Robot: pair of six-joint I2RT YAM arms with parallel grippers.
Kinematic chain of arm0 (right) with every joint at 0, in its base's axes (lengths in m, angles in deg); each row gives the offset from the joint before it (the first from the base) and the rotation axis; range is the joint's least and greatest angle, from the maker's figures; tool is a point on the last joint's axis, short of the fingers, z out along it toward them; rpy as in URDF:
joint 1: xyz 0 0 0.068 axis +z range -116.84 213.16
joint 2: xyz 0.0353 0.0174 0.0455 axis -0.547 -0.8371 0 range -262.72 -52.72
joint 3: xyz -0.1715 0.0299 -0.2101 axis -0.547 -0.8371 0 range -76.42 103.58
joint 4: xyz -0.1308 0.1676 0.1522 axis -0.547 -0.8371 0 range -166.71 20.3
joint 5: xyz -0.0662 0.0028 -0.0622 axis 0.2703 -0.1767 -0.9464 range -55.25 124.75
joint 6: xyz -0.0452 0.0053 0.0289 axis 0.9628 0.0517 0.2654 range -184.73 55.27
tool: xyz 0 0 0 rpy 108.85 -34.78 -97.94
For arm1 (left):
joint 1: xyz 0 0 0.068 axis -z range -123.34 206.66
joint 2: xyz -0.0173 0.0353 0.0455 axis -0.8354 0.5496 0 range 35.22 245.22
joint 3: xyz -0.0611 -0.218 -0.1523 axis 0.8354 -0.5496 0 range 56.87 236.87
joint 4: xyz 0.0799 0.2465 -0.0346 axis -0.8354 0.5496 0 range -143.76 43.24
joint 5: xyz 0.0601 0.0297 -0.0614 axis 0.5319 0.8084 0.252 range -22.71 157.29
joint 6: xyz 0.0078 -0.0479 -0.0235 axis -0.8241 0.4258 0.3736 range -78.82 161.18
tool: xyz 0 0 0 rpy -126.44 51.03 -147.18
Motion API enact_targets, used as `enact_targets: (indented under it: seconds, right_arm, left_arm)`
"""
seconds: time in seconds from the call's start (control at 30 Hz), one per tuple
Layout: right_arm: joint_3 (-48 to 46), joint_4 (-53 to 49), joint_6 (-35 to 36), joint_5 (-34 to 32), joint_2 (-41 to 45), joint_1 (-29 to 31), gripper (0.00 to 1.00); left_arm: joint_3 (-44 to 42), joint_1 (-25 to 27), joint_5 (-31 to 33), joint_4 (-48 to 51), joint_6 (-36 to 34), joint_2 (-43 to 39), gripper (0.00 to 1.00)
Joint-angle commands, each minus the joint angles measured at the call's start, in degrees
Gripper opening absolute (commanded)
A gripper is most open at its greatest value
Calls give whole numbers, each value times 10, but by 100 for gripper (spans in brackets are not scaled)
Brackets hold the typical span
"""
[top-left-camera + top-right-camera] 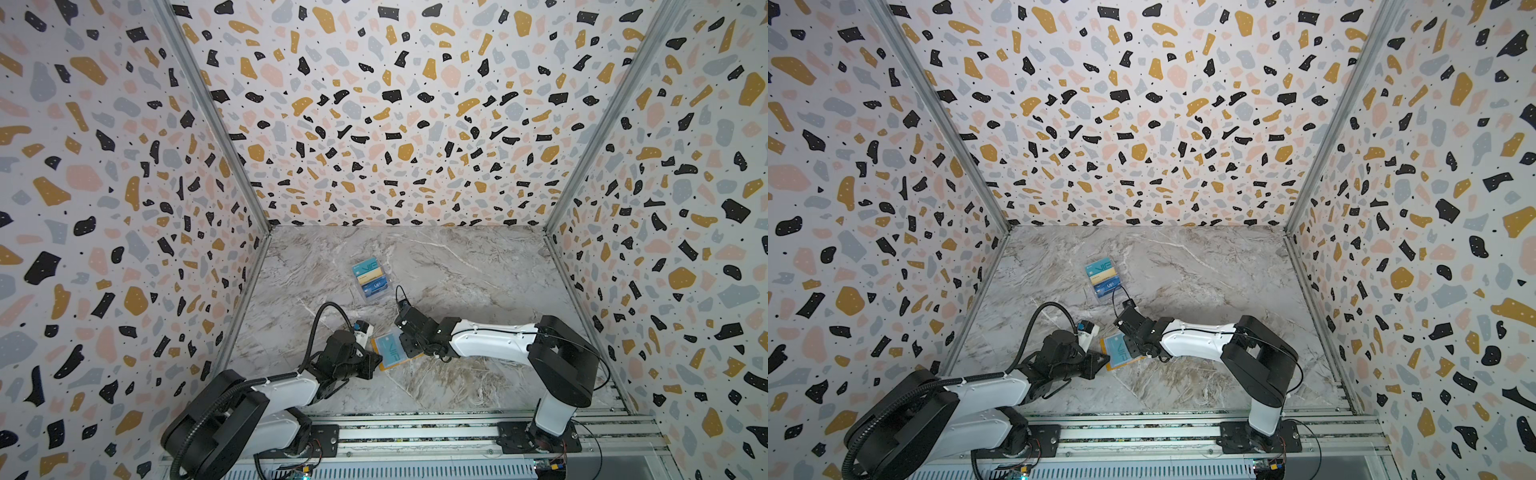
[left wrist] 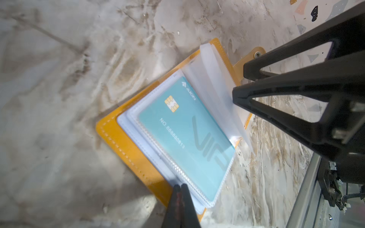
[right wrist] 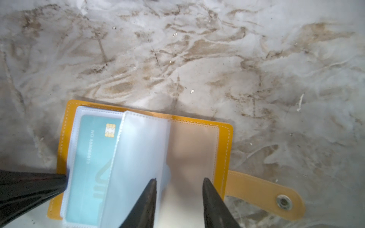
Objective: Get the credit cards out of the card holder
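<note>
Mustard faux-leather card holder [image 2: 126, 146] lies open on the marble-look bench [image 3: 197, 49], between both arms. The left claw [image 2: 180, 190] is clenched, tip pressing the stitched cover's edge. The right claw [image 3: 179, 180] stands parted over a limp, glossy sleeve [image 3: 142, 148], grasping nothing. Inside its pocket sits the teal VIP card [image 2: 183, 138]. Risk: slick, floppy film gets pinched instead of the rigid card, dragging the holder if the hold-down slips.
</note>
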Motion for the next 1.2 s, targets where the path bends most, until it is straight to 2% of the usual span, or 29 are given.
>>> enact_targets:
  seconds: [0.0,0.3,0.5,0.63,0.83,1.17]
  right_arm:
    - [-8,-21,-8,-13,31,-6,39]
    - [-7,-52,-5,-18,62,-16,38]
    - [-4,-3,64,116,77,-4,46]
    - [6,20,65,143,55,8,51]
    - [10,49,60,146,17,23,65]
    - [23,46,49,105,-27,40,70]
  left_arm:
    - [5,1,16,33,-7,7,0]
    - [8,1,15,36,-8,11,0]
    - [9,1,16,36,-8,12,0]
    - [9,1,17,36,-8,13,0]
    - [9,1,17,37,-8,12,0]
    - [8,1,16,36,-8,11,0]
